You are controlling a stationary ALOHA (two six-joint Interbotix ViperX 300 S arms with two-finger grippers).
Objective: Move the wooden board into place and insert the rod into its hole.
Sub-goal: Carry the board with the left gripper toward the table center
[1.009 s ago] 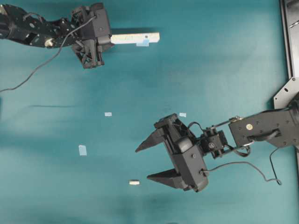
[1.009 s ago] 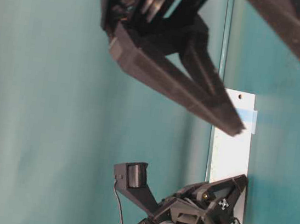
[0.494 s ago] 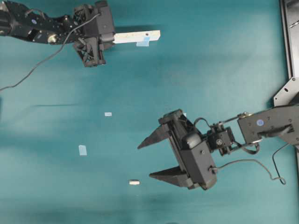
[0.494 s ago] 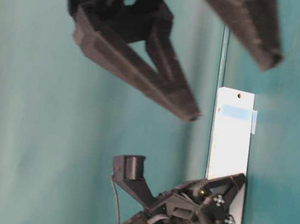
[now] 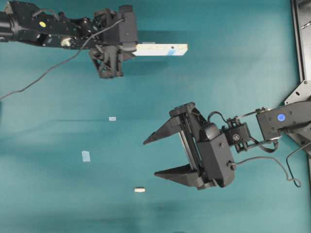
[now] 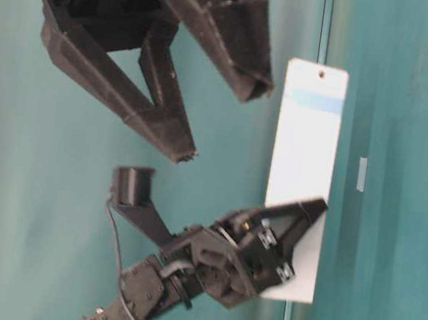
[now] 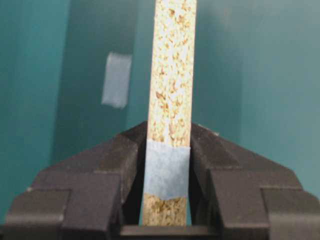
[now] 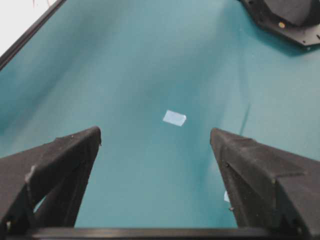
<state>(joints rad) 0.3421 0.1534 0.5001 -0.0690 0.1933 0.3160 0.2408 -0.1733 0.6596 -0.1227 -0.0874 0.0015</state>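
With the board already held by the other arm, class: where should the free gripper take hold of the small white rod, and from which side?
Grip the rod across its middle, coming straight down from above. It lies flat on the table, a short cylinder with bare space around it, so the open right gripper would likely turn to put its fingers on the two long sides.

Teal cloth (image 5: 233,73) covering whole work surface, looking matte w/ faint creases. Soft shadows lying across it in overhead view, light seeming even, no hard glare. Small light-blue tape squares (image 5: 86,156) sitting flat on cloth, well apart. Metal frame (image 5: 300,39) w/ silver bracket running along right edge. Bright whitish strip showing past the tabletop's dark edge in right wrist view (image 8: 20,17).
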